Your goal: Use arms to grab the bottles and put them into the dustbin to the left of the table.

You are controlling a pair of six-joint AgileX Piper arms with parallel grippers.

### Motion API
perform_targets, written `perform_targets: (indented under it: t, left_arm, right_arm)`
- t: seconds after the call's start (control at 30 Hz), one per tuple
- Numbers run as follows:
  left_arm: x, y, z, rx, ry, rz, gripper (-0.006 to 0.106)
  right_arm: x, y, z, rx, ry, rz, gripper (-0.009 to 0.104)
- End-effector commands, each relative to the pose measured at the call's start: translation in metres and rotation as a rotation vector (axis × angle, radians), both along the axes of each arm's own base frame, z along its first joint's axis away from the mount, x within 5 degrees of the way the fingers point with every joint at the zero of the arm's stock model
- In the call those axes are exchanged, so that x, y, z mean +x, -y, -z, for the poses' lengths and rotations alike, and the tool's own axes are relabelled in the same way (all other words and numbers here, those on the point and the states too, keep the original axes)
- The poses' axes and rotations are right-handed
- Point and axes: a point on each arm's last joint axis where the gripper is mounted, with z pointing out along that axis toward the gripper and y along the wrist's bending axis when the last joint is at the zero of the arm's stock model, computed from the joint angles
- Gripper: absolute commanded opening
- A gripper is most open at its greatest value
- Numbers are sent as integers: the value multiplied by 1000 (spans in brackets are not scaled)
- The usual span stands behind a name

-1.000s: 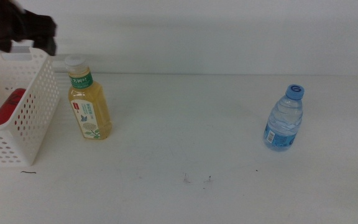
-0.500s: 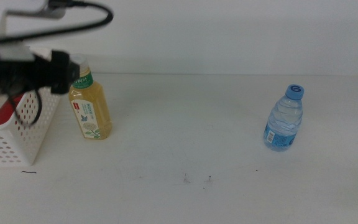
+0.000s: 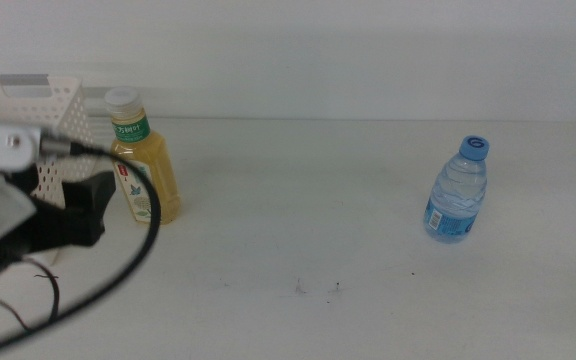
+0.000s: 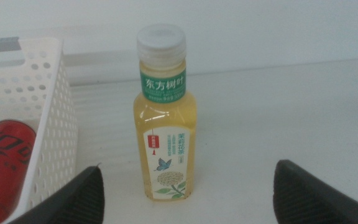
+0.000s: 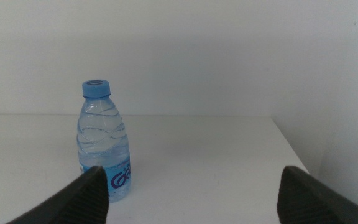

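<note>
The yellow tea bottle (image 3: 143, 165) with white cap and green label stands upright just right of the white lattice dustbin (image 3: 40, 92). My left gripper (image 3: 96, 205) hangs well above the table at the front left, near the tea bottle and covering much of the dustbin. In the left wrist view the left gripper (image 4: 188, 171) is open, and the tea bottle (image 4: 165, 118) stands ahead between its wide jaws, untouched. A red can (image 4: 5, 155) lies inside the dustbin (image 4: 45, 106). The blue-capped water bottle (image 3: 458, 190) stands at the right. My right gripper (image 5: 192, 171) is open, with the water bottle (image 5: 104, 146) ahead near one jaw.
A thick black cable (image 3: 118, 280) loops from the left arm over the table's front left. Small dark specks (image 3: 318, 289) mark the white table (image 3: 298, 200) near the front middle. A pale wall runs along the table's far edge.
The left arm has swung from above the dustbin down toward the table's front left and now faces the tea bottle. Both bottles stand where they were.
</note>
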Motion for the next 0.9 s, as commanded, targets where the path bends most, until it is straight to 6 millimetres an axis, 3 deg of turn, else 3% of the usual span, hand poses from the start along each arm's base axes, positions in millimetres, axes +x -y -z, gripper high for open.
perform_targets:
  t: [0.0,0.53,0.73,0.87]
  left_arm:
    - [-4,-1,8,-30,84,-10,91]
    - [-28,-8,54,-40,115,-32,91]
    - [-30,-8,58,-21,95,-21,91]
    - [-28,-8,50,-32,177,-20,91]
  right_arm:
    - [0,0,1,-9,4,8,93]
    - [0,0,1,-9,4,8,93]
    - [0,0,1,-9,4,8,93]
    - [0,0,1,-9,4,8,93]
